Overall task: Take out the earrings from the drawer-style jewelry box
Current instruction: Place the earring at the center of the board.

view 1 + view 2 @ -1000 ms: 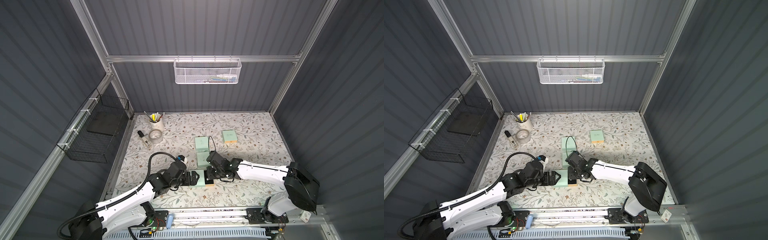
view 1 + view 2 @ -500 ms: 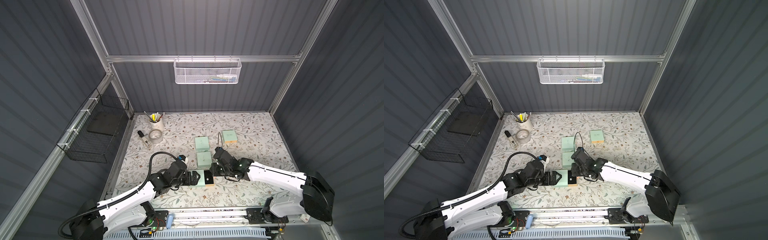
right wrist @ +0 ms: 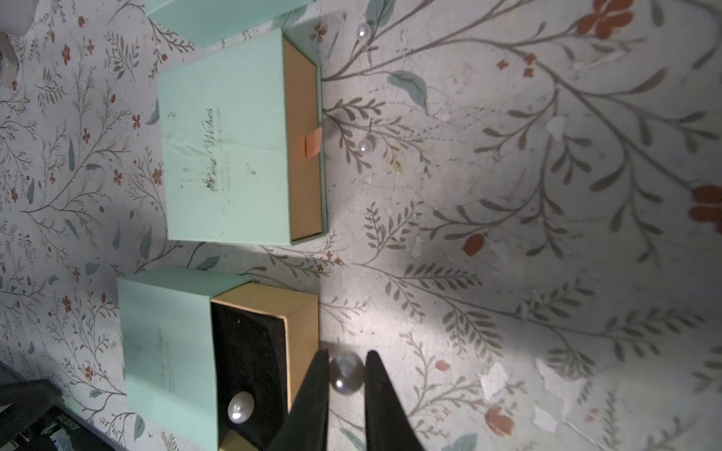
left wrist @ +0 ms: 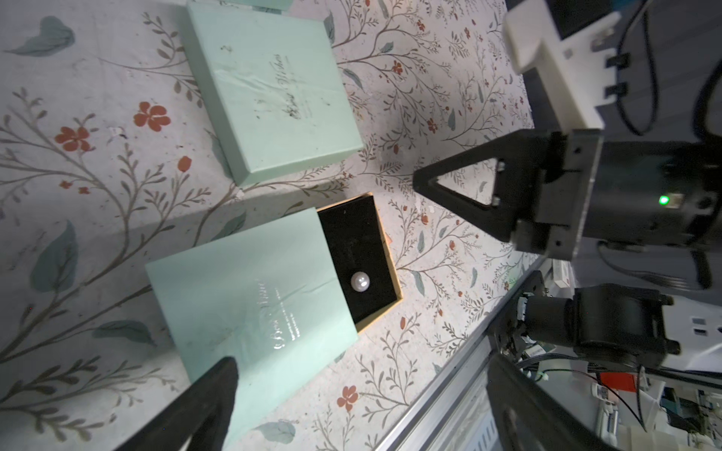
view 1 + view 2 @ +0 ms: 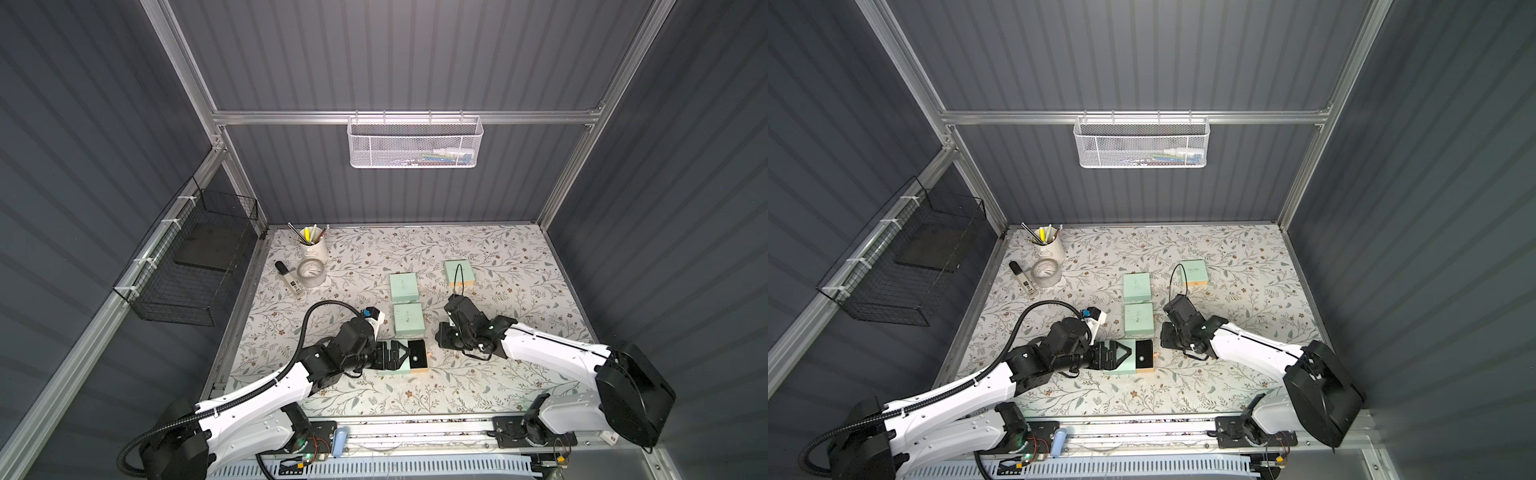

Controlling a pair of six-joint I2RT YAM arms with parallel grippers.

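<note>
The drawer-style jewelry box [image 5: 392,360] [image 5: 1121,363] lies near the front edge, its mint sleeve [image 4: 250,316] pushed back from the black-lined drawer [image 4: 353,250] [image 3: 250,343]. One pearl-like earring [image 4: 360,281] [image 3: 240,406] sits in the drawer. My right gripper [image 3: 346,363] [image 5: 446,337] is just outside the drawer's end, low over the table, shut on a second earring [image 3: 345,377]. My left gripper [image 4: 359,359] [image 5: 398,355] is wide open over the sleeve, one finger [image 4: 211,394] at its top.
Two loose pearl studs [image 3: 365,146] [image 3: 362,29] lie on the floral table. Closed mint boxes [image 5: 409,319] [image 5: 403,286] [image 5: 459,272] stand behind. A pen cup [image 5: 311,245], tape roll [image 5: 311,272] and marker [image 5: 289,279] are at back left. The front rail [image 4: 449,390] is close.
My right gripper has drawn back to the right, from over the drawer to the table beside its end. The left arm has moved slightly to the right.
</note>
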